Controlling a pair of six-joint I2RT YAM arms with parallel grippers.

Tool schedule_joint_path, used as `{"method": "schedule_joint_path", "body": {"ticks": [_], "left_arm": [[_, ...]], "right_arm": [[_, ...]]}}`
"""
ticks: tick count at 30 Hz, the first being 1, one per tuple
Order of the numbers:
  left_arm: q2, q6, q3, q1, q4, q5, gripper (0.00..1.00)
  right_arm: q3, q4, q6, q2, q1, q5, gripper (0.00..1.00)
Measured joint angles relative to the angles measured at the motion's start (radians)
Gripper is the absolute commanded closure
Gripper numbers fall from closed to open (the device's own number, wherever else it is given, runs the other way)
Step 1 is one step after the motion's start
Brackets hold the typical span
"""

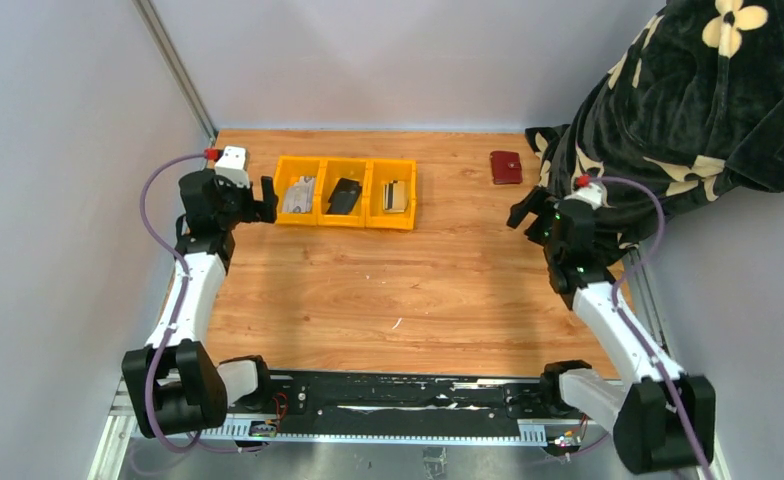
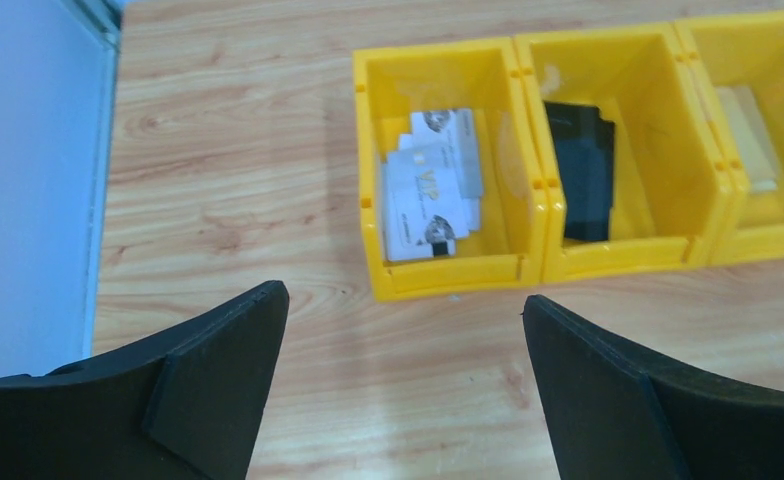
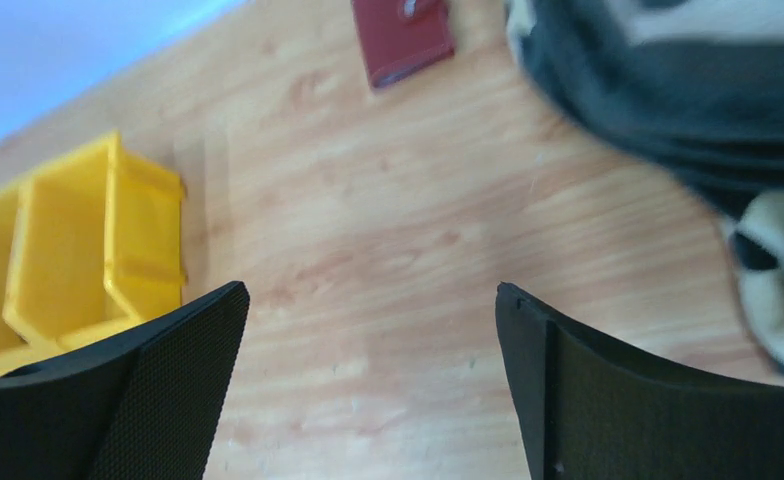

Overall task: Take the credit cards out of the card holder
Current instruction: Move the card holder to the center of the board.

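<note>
Top external view: where is the card holder?

— The small dark red folding leather card holder (image 1: 506, 167) lies flat on the wooden table (image 1: 388, 290) at about 1 o'clock, just beside a black plush cloth with cream flowers (image 1: 688, 100).

— And the credit cards?

— In a yellow three-compartment plastic tray (image 1: 346, 224) at 11 o'clock, well apart from the holder. The silvery-grey card (image 1: 299, 194) is in the left bin, the black card (image 1: 344, 196) in the middle and the tan card (image 1: 395, 196) in the right.

— The arms?

— The left gripper (image 1: 266, 198) hovers at the tray's 9 o'clock end. The right gripper (image 1: 523, 212) hangs at the holder's 6 o'clock. The wrist views show both jaws spread wide, holding nothing.
</note>
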Motion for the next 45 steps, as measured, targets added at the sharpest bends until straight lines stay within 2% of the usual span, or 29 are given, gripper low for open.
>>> {"method": "schedule_joint_path", "body": {"ticks": [2, 4, 7, 12, 17, 21, 31, 45], "left_arm": [[0.002, 0.021, 0.067, 0.002, -0.118, 0.033, 0.0], [0.005, 0.038, 0.124, 0.002, -0.217, 0.061, 0.0], [0.017, 0.052, 0.188, 0.003, -0.328, 0.092, 0.0], [0.058, 0.053, 0.247, 0.004, -0.429, 0.118, 0.0], [0.101, 0.051, 0.253, 0.004, -0.49, 0.135, 0.0], [0.113, 0.051, 0.253, 0.004, -0.52, 0.15, 0.0], [0.137, 0.061, 0.286, 0.004, -0.569, 0.189, 0.0], [0.197, 0.108, 0.323, 0.004, -0.631, 0.245, 0.0]], "right_arm": [[0.069, -0.079, 0.001, 0.076, 0.063, 0.008, 0.08], [0.209, -0.166, -0.019, 0.204, 0.187, 0.062, 0.08], [0.356, -0.201, -0.064, 0.349, 0.348, 0.137, 0.04], [0.616, -0.319, -0.157, 0.595, 0.426, 0.258, 0.02], [0.851, -0.391, -0.254, 0.842, 0.413, 0.366, 0.02], [0.962, -0.434, -0.298, 0.966, 0.36, 0.377, 0.02], [1.174, -0.47, -0.325, 1.159, 0.182, 0.36, 0.01], [1.381, -0.526, -0.301, 1.379, 0.073, 0.228, 0.01]]}}
